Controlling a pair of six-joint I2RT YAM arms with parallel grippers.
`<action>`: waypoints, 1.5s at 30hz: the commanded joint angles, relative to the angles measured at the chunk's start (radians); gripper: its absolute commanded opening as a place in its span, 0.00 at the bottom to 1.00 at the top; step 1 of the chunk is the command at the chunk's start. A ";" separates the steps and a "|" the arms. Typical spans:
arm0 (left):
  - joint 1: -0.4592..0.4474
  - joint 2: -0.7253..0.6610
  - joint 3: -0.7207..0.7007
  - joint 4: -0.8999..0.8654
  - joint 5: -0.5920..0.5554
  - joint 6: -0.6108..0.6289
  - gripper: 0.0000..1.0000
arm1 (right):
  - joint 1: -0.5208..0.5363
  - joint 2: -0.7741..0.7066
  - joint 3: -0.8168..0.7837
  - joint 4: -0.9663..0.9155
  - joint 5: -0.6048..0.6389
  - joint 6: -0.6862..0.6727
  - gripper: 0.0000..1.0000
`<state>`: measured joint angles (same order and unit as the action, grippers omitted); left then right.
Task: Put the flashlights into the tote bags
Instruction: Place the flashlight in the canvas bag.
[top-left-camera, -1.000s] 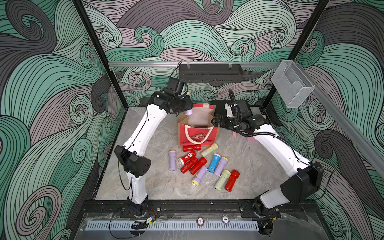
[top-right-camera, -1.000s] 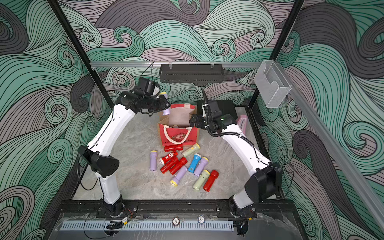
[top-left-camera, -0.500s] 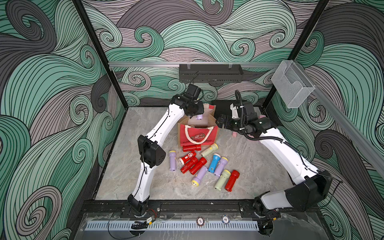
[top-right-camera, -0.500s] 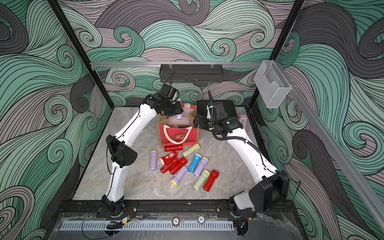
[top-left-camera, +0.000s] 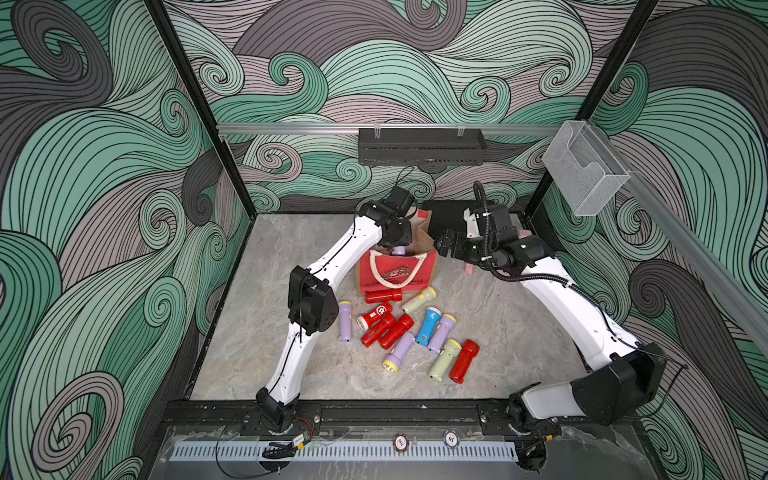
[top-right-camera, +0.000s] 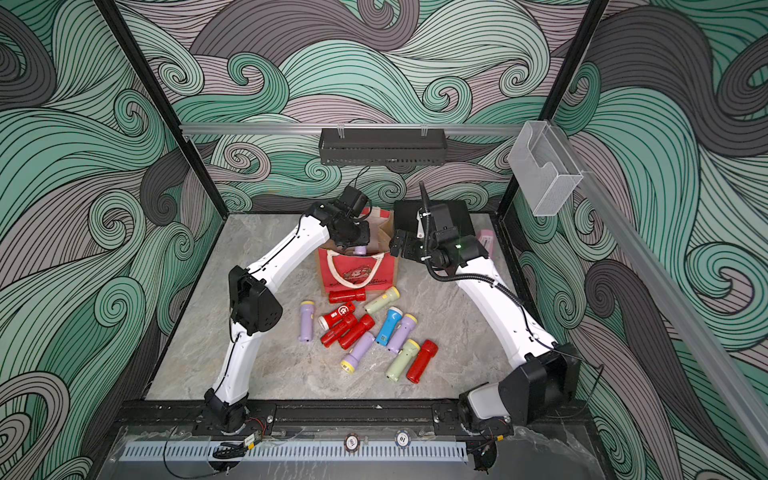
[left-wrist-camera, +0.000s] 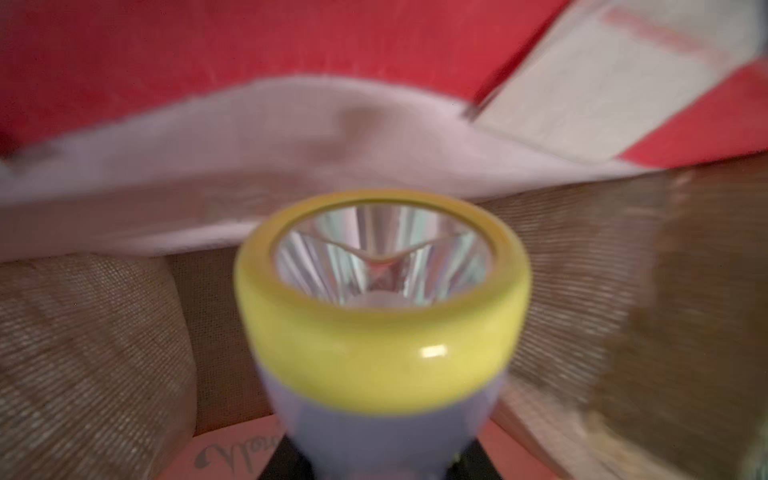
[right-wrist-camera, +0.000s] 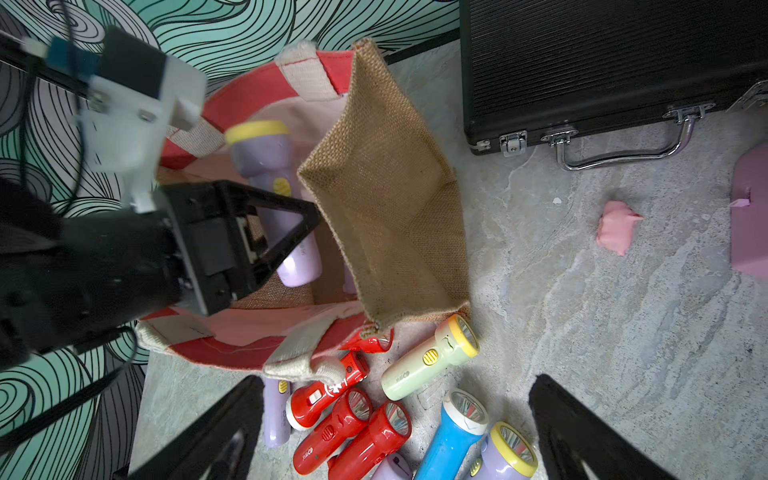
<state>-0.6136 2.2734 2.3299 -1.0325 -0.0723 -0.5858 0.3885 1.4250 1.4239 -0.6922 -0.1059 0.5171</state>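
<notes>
The left pincer (top-left-camera: 397, 242) is pressed together on a yellow-rimmed lilac flashlight (left-wrist-camera: 382, 332), holding it tail-first inside the open mouth of the tote bag (top-left-camera: 397, 276) directly beneath it. The right pincer (top-left-camera: 442, 246) is spread wide and empty, just beside the bag's tan side. Loose flashlights (top-left-camera: 392, 330) lie on the bench (top-left-camera: 519, 332), nearer the arm bases than either pincer.

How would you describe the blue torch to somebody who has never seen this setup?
Find the red tote bag standing near the back of the marble table. In front of it, the blue flashlight lies between a red flashlight and a lilac flashlight. It is the only blue one.
</notes>
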 joint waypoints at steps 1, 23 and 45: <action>-0.005 0.024 -0.013 -0.004 -0.041 0.006 0.00 | -0.003 -0.021 -0.014 0.003 0.005 0.016 1.00; -0.050 0.078 0.106 -0.099 -0.226 0.072 0.00 | -0.006 -0.036 -0.028 0.002 0.011 0.006 0.99; -0.054 0.199 0.160 -0.100 -0.216 0.127 0.00 | -0.007 -0.069 -0.023 -0.042 0.030 -0.011 1.00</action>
<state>-0.6739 2.4607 2.4680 -1.1366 -0.2886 -0.4698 0.3866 1.3796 1.4063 -0.7120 -0.1005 0.5091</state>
